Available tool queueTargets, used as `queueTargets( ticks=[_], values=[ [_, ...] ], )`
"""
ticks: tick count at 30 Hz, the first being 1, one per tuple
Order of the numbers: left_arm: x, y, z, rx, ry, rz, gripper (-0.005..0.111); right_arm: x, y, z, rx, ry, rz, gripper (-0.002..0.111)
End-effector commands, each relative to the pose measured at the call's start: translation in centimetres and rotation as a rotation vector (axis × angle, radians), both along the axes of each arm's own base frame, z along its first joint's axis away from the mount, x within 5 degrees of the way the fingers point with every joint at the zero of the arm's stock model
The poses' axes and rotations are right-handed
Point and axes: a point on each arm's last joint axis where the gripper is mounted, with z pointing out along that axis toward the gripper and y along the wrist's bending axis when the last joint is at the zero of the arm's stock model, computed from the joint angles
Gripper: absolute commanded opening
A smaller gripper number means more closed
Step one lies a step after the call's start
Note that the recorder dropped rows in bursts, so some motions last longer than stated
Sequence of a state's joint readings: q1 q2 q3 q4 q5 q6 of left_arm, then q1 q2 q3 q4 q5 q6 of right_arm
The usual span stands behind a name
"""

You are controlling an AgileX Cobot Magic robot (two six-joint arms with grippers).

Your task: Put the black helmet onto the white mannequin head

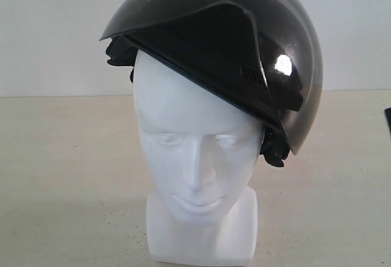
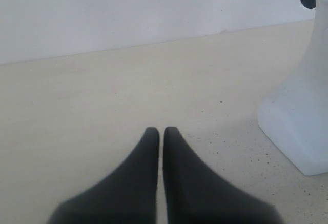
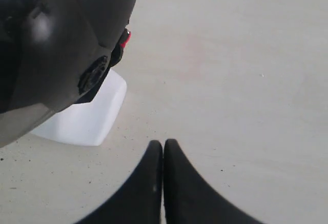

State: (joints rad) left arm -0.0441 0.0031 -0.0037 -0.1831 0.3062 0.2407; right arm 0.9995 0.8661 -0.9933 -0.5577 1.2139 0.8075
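The black helmet (image 1: 244, 41) sits tilted on top of the white mannequin head (image 1: 195, 151), its smoky visor raised and its lower side towards the right of the exterior view. In the right wrist view the helmet (image 3: 61, 39) with a red buckle (image 3: 125, 37) covers the head, whose white neck base (image 3: 87, 116) shows below. My right gripper (image 3: 163, 144) is shut and empty, off to the side of the base. The left gripper (image 2: 160, 130) is shut with nothing held, over bare table beside the neck base (image 2: 297, 121). Only the tip of one gripper shows in the exterior view.
A beige speckled table (image 1: 61, 175) carries the head, with a pale wall (image 1: 49, 29) behind it. A small dark gripper tip shows at the right edge of the exterior view.
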Motion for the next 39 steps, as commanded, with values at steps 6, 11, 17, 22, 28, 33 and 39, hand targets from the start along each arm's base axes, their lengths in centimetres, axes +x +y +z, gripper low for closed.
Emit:
queueTargets(
  ticks=[6, 11, 17, 22, 28, 33, 39],
  values=[
    [0.0, 0.0, -0.1, -0.012, 0.001, -0.004, 0.004, 0.7, 0.3, 0.1, -0.053, -0.059, 0.024, 0.0],
    [0.0, 0.0, -0.1, -0.012, 0.001, -0.004, 0.004, 0.9, 0.1, 0.3, -0.124, -0.103, 0.066, 0.0],
    [0.0, 0.0, -0.1, -0.012, 0.001, -0.004, 0.004, 1.7, 0.4, 0.8, -0.146, -0.195, 0.094, 0.0],
    [0.0, 0.0, -0.1, -0.012, 0.001, -0.004, 0.004, 3.8, 0.0, 0.3, -0.091, -0.174, 0.002, 0.0],
    [0.0, 0.0, -0.1, -0.012, 0.001, -0.004, 0.004, 6.4, -1.6, -0.6, 0.001, -0.102, -0.099, 0.0],
    [0.0, 0.0, -0.1, -0.012, 0.001, -0.004, 0.004, 7.5, -3.3, -0.6, 0.102, -0.073, -0.056, 0.0],
    [0.0, 0.0, -0.1, -0.012, 0.001, -0.004, 0.004, 8.8, -5.8, -0.6, 0.243, -0.075, -0.137, 0.0]
  ],
)
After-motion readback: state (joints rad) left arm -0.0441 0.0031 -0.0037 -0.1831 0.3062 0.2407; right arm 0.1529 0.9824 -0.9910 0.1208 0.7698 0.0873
